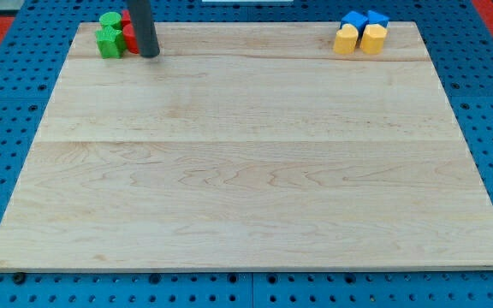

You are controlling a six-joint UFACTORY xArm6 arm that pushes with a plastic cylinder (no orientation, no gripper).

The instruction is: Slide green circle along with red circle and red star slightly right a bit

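A cluster of blocks sits at the board's top left corner. The green circle (pixel 109 20) is at the back of it, with a green star-like block (pixel 109 41) in front. Red blocks (pixel 129 35) lie just right of the green ones, partly hidden by my rod, so I cannot tell the red circle from the red star. My tip (pixel 150 53) rests on the board right at the red blocks' right side, touching or nearly touching them.
Two blue blocks (pixel 365 19) and two yellow blocks (pixel 359 39) are grouped at the board's top right corner. The wooden board (pixel 246 171) lies on a blue pegboard surface (pixel 7 128).
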